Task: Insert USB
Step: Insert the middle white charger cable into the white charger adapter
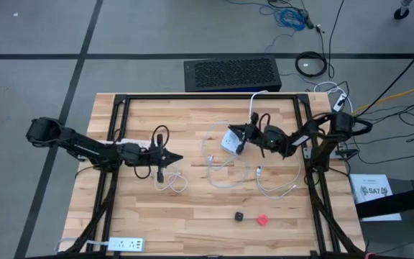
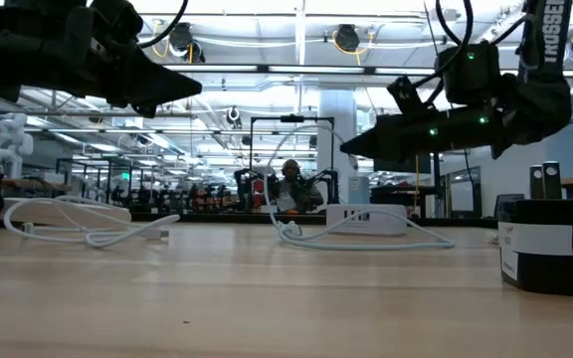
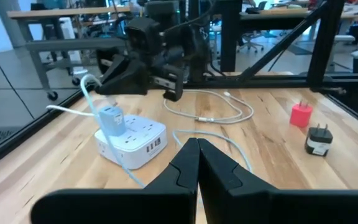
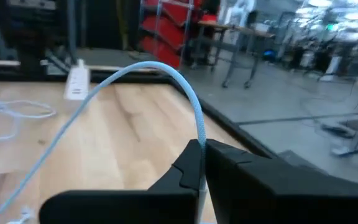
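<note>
A white power hub (image 1: pixel 228 142) (image 3: pixel 135 142) lies flat on the table's right-centre, with a pale blue plug (image 3: pixel 112 118) standing in its top. A pale blue cable (image 4: pixel 166 71) (image 3: pixel 87 84) arches up from my right gripper. My right gripper (image 1: pixel 231 132) (image 4: pixel 202 148) hovers just above the hub and is shut on this cable. My left gripper (image 1: pixel 180 158) (image 3: pixel 197 144) is shut and empty. It hangs above the table's left-centre and points toward the hub. My right gripper pinches the pale blue cable (image 4: pixel 201 134) between its two fingertips, a short way from the plug on the hub. From the fingers the cable rises in a slack arch and runs down toward the table.
Loose white cables lie coiled under the left gripper (image 1: pixel 169 183) and near the right edge (image 1: pixel 275 188). A black adapter (image 1: pixel 239 215) and a red one (image 1: pixel 262 219) sit toward the near edge. A white power strip (image 1: pixel 124 244) lies at the near left corner.
</note>
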`<state>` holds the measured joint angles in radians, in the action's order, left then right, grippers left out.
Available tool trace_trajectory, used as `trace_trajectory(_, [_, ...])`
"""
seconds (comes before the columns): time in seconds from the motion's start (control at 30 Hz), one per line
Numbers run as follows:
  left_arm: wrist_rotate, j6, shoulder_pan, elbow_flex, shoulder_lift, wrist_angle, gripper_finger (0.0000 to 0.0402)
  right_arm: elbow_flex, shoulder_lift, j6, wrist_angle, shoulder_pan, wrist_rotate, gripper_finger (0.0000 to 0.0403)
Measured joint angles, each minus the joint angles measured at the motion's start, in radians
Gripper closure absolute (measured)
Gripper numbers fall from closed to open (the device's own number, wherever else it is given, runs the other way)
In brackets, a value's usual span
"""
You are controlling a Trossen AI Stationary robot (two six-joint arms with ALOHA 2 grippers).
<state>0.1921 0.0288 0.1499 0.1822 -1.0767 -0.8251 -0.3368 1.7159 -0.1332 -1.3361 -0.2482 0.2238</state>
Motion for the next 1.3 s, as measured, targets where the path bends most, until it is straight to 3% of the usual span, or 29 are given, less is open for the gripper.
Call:
trace_trajectory(0.17, [0.001, 0.0, 0.0, 0.0, 0.0, -0.002, 0.0392, 0.082, 0.06, -0.035, -0.227, -0.006, 0.012, 0.0403])
trace_trajectory(0.4, [0.004, 0.003, -0.008, 0.0, 0.0, -0.013, 0.0392, 0.027, 0.119, -0.034, -0.23, -0.026, -0.075, 0.0403])
trace_trajectory(0.67, [0.005, 0.002, -0.012, 0.0, 0.0, -0.006, 0.0392, 0.007, 0.182, -0.02, -0.229, -0.052, -0.097, 0.0403])
trace_trajectory(0.93, [0.009, 0.001, -0.012, 0.0, 0.0, -0.004, 0.0392, 0.005, 0.174, -0.014, -0.229, -0.052, -0.096, 0.0403])
trace_trajectory(1.2, [0.137, -0.049, -0.047, 0.0, 0.0, -0.026, 0.0392, -0.035, 0.086, 0.097, -0.23, 0.007, -0.182, 0.0403])
trace_trajectory(1.3, [0.073, -0.043, -0.08, 0.0, -0.005, -0.098, 0.0392, -0.057, 0.053, 0.123, -0.23, 0.041, -0.186, 0.0403])
